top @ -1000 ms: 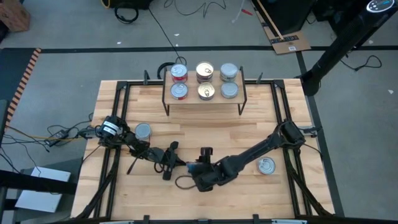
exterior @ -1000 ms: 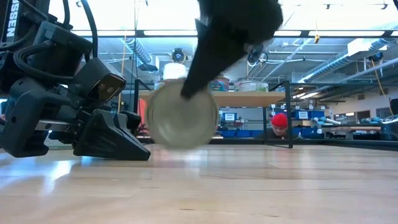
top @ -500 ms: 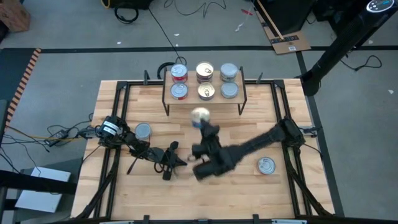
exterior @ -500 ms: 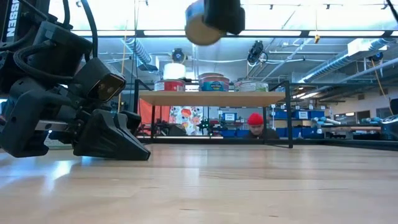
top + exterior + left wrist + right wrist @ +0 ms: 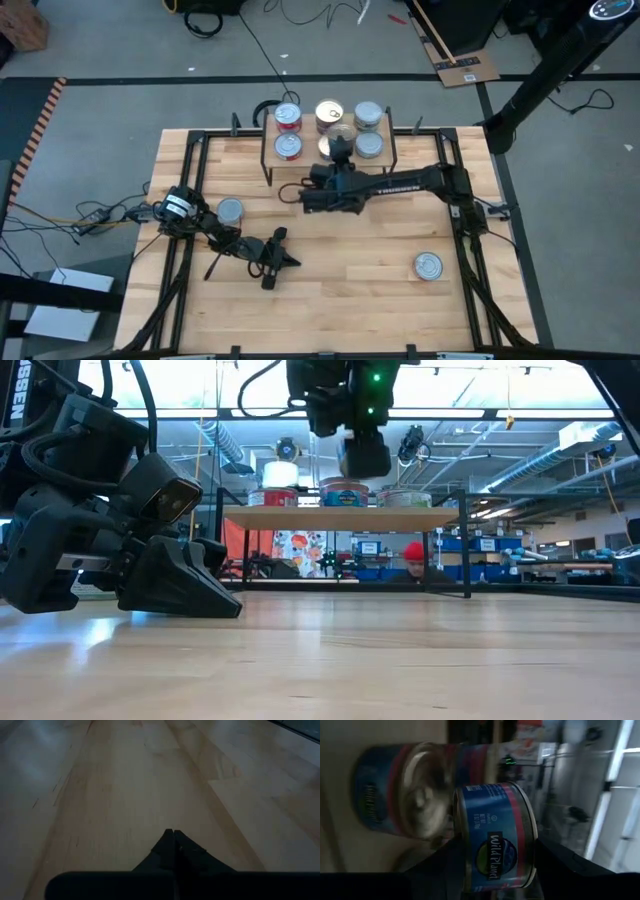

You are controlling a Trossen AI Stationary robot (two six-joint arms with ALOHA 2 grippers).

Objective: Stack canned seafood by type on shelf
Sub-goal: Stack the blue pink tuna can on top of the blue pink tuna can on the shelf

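The big wooden bench (image 5: 330, 235) holds a small shelf (image 5: 330, 163) at its far side. On the shelf sit tins in three columns: two red tins (image 5: 288, 118), two gold-topped tins (image 5: 329, 116) and two silver tins (image 5: 368, 116). The right arm reaches over the shelf, and its end effector (image 5: 341, 147) grips a blue tin (image 5: 495, 842) above the front middle spot (another blue tin (image 5: 395, 790) sits just behind it). The left end effector (image 5: 283, 262) rests on the bench, clenched tight with nothing in it. One loose tin (image 5: 230, 210) lies near the left arm and another tin (image 5: 428, 265) lies on the right side.
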